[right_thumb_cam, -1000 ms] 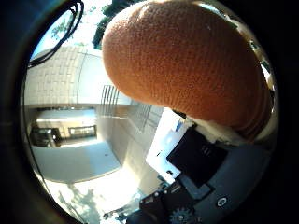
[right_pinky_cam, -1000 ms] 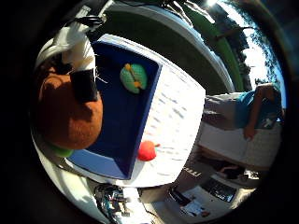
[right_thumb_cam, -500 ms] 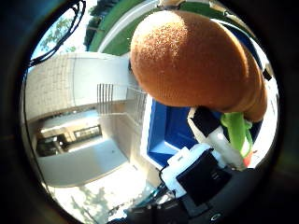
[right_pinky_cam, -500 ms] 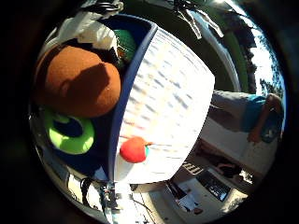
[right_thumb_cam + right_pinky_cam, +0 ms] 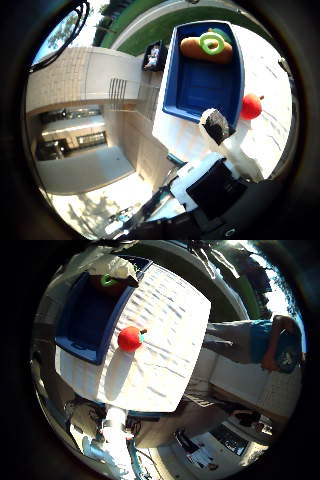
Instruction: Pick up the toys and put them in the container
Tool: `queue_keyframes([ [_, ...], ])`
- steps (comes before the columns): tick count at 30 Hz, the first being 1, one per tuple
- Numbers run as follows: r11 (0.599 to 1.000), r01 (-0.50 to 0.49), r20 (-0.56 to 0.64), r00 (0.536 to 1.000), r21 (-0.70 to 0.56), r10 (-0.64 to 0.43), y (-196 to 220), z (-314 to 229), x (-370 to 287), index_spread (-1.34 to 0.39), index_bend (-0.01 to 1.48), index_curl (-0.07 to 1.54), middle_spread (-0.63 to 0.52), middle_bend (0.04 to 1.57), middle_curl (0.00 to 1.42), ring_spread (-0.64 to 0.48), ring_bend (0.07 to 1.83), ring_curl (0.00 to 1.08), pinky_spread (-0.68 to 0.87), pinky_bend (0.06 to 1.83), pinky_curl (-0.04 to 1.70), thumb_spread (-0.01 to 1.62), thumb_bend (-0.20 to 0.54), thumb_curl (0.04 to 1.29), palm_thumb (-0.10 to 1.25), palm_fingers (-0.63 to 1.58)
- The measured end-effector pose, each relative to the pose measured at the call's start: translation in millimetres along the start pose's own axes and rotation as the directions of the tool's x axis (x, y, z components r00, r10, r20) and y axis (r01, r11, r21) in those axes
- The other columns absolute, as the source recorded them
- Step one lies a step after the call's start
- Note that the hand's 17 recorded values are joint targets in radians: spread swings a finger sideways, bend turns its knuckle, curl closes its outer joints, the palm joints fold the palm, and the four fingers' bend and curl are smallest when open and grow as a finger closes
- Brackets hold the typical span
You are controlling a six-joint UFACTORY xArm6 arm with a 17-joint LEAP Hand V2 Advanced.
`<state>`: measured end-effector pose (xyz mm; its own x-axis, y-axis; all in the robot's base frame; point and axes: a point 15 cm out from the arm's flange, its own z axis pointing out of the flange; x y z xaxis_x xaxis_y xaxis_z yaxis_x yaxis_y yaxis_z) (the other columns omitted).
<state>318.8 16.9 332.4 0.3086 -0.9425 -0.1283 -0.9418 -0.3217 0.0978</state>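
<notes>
Hand (image 5: 220,165) empty above the table (image 5: 170,340), fingers loosely straight. Brown toy (image 5: 205,50) and green ring (image 5: 212,43) already in blue container (image 5: 200,85). Red toy (image 5: 130,338) on table, just beside container's rim, below hand.

Right hand (image 5: 220,165) hung high, palm turned down, nothing near it. Thumb-side view caught white and black finger segments reaching in from the edge, one finger (image 5: 216,126) extended straight with a dark pad at its tip. Nothing held. Fingers looked relaxed, uncurled.
</notes>
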Motion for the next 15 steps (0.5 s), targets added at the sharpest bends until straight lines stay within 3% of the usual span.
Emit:
queue_keyframes([
  [6,0.999,-0.043,-0.038,0.998,-0.008,0.042,18.0,54.6,48.2,-0.23,0.15,0.3,0.1,0.2,0.35,0.31,0.49,0.32,0.49,0.73,0.35,1.14,-0.034,0.41,0.7,0.05],
  [15,0.999,-0.036,-0.034,0.999,-0.038,0.035,-19.2,107.5,63.9,-0.25,0.16,0.28,0.06,0.19,0.36,0.28,0.46,0.31,0.47,0.66,0.31,1.13,-0.027,0.4,0.7,0.08],
])
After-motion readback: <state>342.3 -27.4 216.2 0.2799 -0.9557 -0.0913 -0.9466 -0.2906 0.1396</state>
